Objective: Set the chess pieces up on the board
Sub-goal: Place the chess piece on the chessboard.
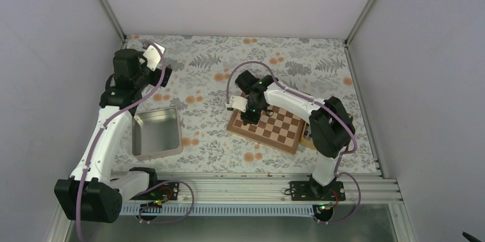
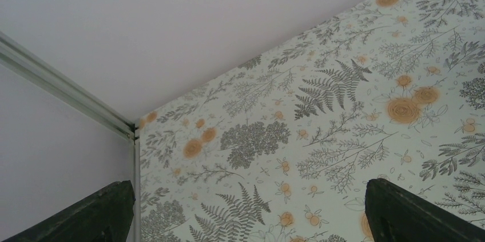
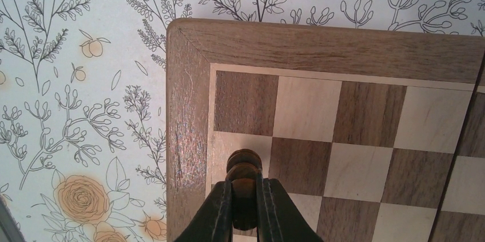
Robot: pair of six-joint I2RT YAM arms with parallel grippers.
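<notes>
Nearest the arms' bases, item one: a grey metal tin, open-topped, lying on the floral tablecloth left of the board and well apart from it; we cannot tell from above whether anything lies inside. Item two: the board, square, checked light and dark brown within a brown border. It sits at a slant before the right arm, which we judge puts every square inside that arm's reach. Item three: the right gripper, clenched on one dark brown chess piece by the board's near left corner. The fingers pinch the piece below its rounded head, so that it hangs upright. We take this as the reason for the hold, since a piece carried upright can be stood on its base without tipping. Its base shows over the light square in the outermost column, second row from the corner. The base shows beyond the fingertips, but we cannot say whether it touches the wood. The squares around it that the wrist view shows carry no other piece, so we judge the setting-up barely begun. Item four, farthest: the left gripper, jaws spread wide with nothing between them, raised over the cloth near the back left corner of the table, well apart from the board. We read this as parked out of the working arm's way.
</notes>
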